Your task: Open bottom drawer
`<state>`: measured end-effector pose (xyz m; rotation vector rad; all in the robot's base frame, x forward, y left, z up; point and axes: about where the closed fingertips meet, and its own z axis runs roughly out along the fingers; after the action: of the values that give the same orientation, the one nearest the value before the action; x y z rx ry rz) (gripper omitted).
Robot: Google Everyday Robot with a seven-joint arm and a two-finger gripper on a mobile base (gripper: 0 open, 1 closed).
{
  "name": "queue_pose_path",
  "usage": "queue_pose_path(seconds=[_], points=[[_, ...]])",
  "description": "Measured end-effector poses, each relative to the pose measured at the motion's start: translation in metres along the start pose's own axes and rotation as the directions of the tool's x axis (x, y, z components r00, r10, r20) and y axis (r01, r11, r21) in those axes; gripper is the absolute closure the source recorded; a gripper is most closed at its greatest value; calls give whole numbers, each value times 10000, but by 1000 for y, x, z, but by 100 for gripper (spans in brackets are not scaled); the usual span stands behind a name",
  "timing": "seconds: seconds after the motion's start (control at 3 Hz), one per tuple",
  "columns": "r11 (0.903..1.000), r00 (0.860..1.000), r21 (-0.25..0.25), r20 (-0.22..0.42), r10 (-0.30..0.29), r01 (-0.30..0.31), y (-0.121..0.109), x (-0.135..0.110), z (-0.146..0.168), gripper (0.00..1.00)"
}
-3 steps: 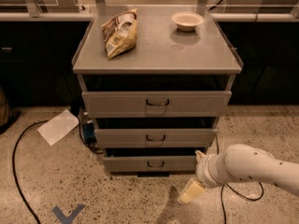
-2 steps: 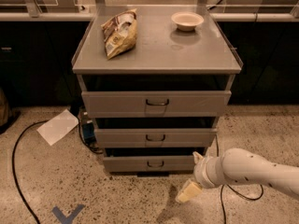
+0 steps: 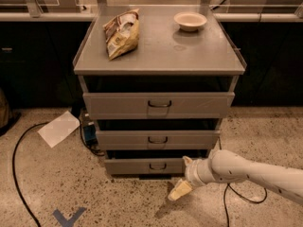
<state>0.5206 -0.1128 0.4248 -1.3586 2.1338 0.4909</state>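
The white arm [image 3: 255, 171] ran off the right edge. Its claw [image 3: 180, 190] hung low over the speckled floor [image 3: 118, 202], just below the right half of the bottom drawer [image 3: 137, 166], the lowest of three fronts. The claw was open. Print on the chip bag [image 3: 122, 32] on the desk [image 3: 161, 56] was unreadable. The frame's lower edge cut off a blue tape mark [image 3: 68, 217].

Bottom drawer [image 3: 142, 166] front was smooth matt grey metal, handle [image 3: 157, 166] dark wire. Cabinet top [image 3: 161, 51] was dull grey metal with a faint sheen. Gripper [image 3: 179, 191], low by the floor just right of the handle, looked like matt cream plastic. Arm [image 3: 251, 169] had a smooth white shell. Snack bag [image 3: 122, 32] was crinkled and glossy. Bowl [image 3: 190, 21] was smooth and pale. Floor [image 3: 57, 183] was speckled stone. Paper sheet [image 3: 59, 128] was matt white.
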Motion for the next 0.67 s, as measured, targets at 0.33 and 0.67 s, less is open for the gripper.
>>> queue_pose_path(seconds=[0.33,0.67], points=[[9953,9940,-859,950,537,-455,-13,10,37,0],[9953,9940,-858,949,535,-454,-13,10,37,0]])
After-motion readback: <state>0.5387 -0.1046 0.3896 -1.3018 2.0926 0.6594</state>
